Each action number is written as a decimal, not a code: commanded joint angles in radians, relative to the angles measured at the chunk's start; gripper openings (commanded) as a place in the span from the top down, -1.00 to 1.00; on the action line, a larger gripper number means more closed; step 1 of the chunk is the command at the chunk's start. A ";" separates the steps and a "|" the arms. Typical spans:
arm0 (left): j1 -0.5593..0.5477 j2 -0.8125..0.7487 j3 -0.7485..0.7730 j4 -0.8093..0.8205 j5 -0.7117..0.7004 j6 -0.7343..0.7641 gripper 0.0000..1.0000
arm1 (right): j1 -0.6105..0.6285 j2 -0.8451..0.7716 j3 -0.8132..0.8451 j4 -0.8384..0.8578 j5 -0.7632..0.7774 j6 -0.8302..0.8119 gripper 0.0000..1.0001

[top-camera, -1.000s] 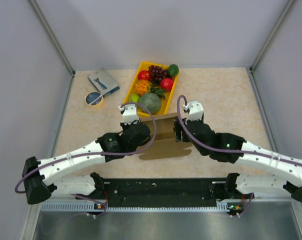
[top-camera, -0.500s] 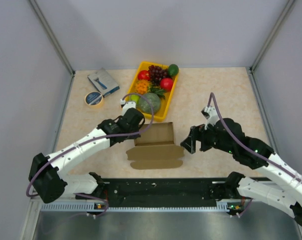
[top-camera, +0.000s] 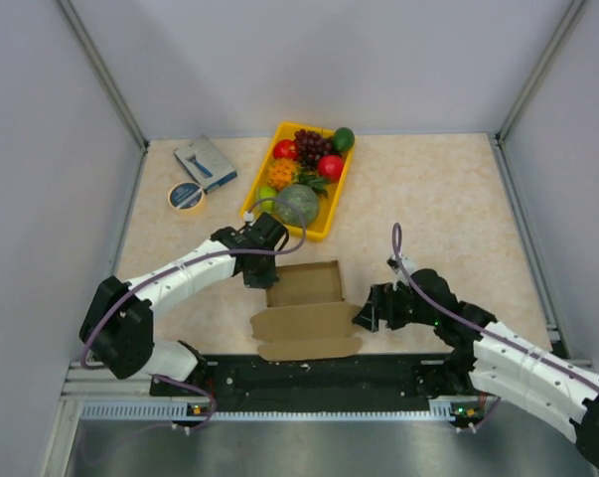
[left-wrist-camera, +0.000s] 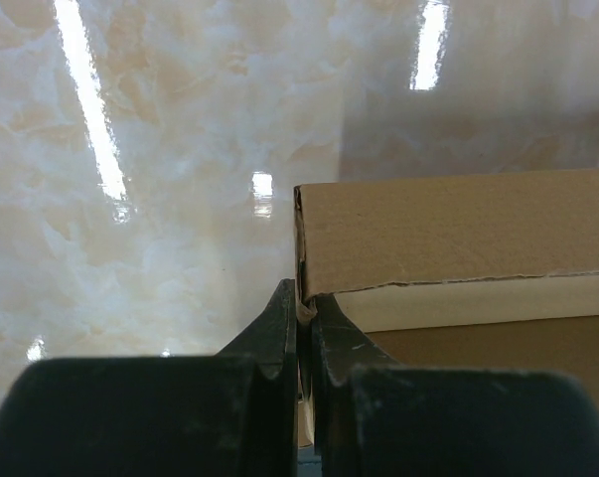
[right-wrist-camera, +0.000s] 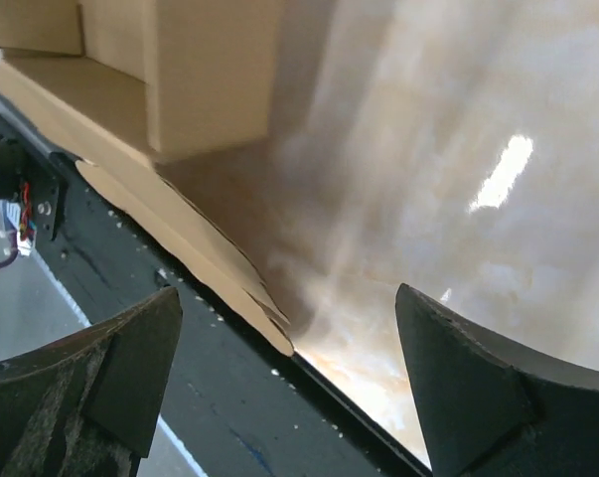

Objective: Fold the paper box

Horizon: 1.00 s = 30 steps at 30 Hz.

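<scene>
The paper box point(top-camera: 304, 308) is brown cardboard, lying near the table's front edge. Its far half forms a shallow tray with raised walls, and its scalloped flap lies flat toward me. My left gripper point(top-camera: 260, 266) is shut on the tray's left wall. In the left wrist view, that gripper point(left-wrist-camera: 302, 310) pinches the thin cardboard edge, and the paper box point(left-wrist-camera: 448, 234) extends to the right. My right gripper point(top-camera: 365, 314) stands open just right of the flap, holding nothing. The right wrist view shows its gripper point(right-wrist-camera: 287, 293) spread wide, apart from the paper box point(right-wrist-camera: 210, 79).
A yellow tray point(top-camera: 339, 194) of fruit stands just beyond the box. A small blue-grey box point(top-camera: 205, 162) and a tape roll point(top-camera: 187, 196) lie at the back left. The black base rail point(top-camera: 319, 373) runs right along the flap's near edge.
My right gripper has let go of the box, opened wide and dropped back toward the near right. The box has come toward the near edge, with its flap now lying flat. The left gripper still holds it.
</scene>
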 commanded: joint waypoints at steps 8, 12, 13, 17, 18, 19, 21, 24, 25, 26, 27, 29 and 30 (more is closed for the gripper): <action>0.036 0.051 -0.035 0.111 0.030 -0.091 1.00 | -0.027 0.095 -0.194 0.469 -0.125 0.226 -0.63; 0.053 0.041 -0.067 0.139 0.037 -0.096 1.00 | -0.024 0.132 -0.252 0.580 -0.166 0.275 -0.41; 0.064 0.040 -0.072 0.142 0.047 -0.098 1.00 | -0.020 0.129 -0.258 0.586 -0.168 0.284 -0.37; 0.081 0.037 -0.079 0.157 0.064 -0.102 0.89 | 0.014 0.035 -0.271 0.523 -0.150 0.310 -0.26; 0.081 0.034 -0.079 0.162 0.065 -0.101 0.83 | 0.019 0.020 -0.277 0.542 -0.153 0.344 -0.16; 0.082 0.031 -0.081 0.171 0.070 -0.099 0.65 | 0.017 0.014 -0.284 0.566 -0.159 0.364 -0.09; 0.082 0.009 -0.085 0.180 0.076 -0.098 0.44 | 0.017 0.017 -0.291 0.626 -0.166 0.422 0.22; 0.084 -0.040 -0.081 0.139 0.076 -0.052 -0.13 | 0.017 0.024 -0.226 0.487 -0.156 0.425 0.54; 0.082 -0.058 -0.084 0.127 0.071 -0.033 -0.20 | 0.017 0.023 -0.216 0.455 -0.142 0.434 0.68; 0.084 -0.110 -0.092 0.101 0.056 -0.015 -0.29 | 0.016 0.024 -0.193 0.429 -0.124 0.442 0.96; 0.082 -0.147 -0.095 0.084 0.045 0.017 -0.45 | 0.017 0.039 -0.179 0.395 -0.123 0.442 1.00; 0.081 -0.272 -0.101 0.049 0.057 0.069 -0.70 | 0.016 0.066 -0.124 0.340 -0.133 0.448 1.00; 0.071 -0.316 -0.099 0.039 0.082 0.133 -0.79 | 0.016 0.099 -0.105 0.323 -0.142 0.453 1.00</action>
